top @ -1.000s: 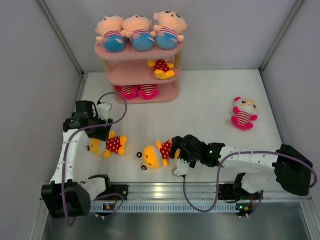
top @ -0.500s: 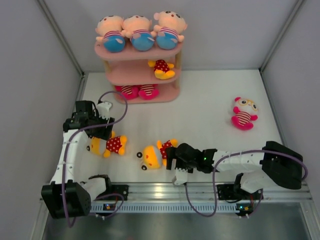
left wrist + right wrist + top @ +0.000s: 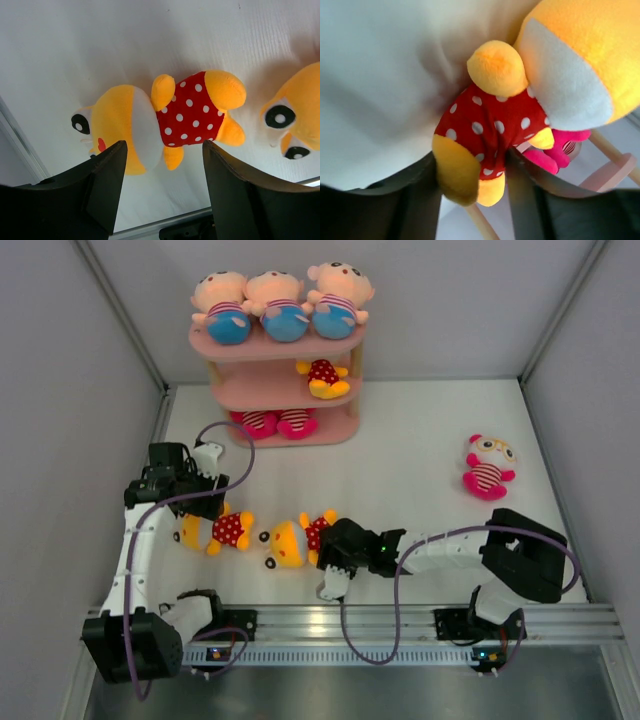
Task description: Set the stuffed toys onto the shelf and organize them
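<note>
Yellow polka-dot toy (image 3: 287, 545) tight in right hand (image 3: 470, 187), left hand (image 3: 164, 147) agape over its twin (image 3: 187, 115)

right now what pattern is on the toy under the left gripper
Yellow toy: red with white polka dots; left wrist view shows best.

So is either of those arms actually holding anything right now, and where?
The right gripper is shut on a yellow polka-dot toy, clamping its lower body by the legs. The left gripper hangs open over a second yellow toy, holding nothing.
</note>
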Available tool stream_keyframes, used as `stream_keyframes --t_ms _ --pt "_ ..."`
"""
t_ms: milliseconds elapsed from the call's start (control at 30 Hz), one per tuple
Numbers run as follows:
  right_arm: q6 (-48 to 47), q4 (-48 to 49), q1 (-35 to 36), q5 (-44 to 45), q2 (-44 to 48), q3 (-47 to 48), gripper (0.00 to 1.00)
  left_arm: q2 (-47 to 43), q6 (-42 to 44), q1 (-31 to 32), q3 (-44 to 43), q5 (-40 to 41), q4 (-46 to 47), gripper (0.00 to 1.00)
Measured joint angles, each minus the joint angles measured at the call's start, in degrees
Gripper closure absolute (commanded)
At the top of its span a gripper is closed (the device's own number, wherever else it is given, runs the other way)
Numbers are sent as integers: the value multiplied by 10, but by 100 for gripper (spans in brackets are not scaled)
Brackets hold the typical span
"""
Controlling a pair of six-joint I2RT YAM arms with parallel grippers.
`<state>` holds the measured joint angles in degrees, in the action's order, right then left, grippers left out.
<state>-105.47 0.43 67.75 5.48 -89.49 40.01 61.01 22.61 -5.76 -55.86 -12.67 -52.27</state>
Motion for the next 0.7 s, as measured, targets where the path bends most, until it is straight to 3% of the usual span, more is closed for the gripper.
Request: stream_keyframes --t_ms 100,233,433,600,667,700 --pt "80 -40 6 -7 -9 59 79 -1 0 0 0 0 0 33" --pt "234 -105 12 -25 -9 148 96 -1 0 0 0 0 0 33" --pt "491 -233 13 -33 -40 312 100 -1 0 0 0 0 0 33" --pt "680 -279 22 -25 -108 355 100 -1 0 0 0 0 0 33" --pt "730 -292 33 -29 -133 349 97 -1 0 0 0 0 0 33" --pt "751 -291 42 -35 -140 341 88 -1 0 0 0 0 0 33"
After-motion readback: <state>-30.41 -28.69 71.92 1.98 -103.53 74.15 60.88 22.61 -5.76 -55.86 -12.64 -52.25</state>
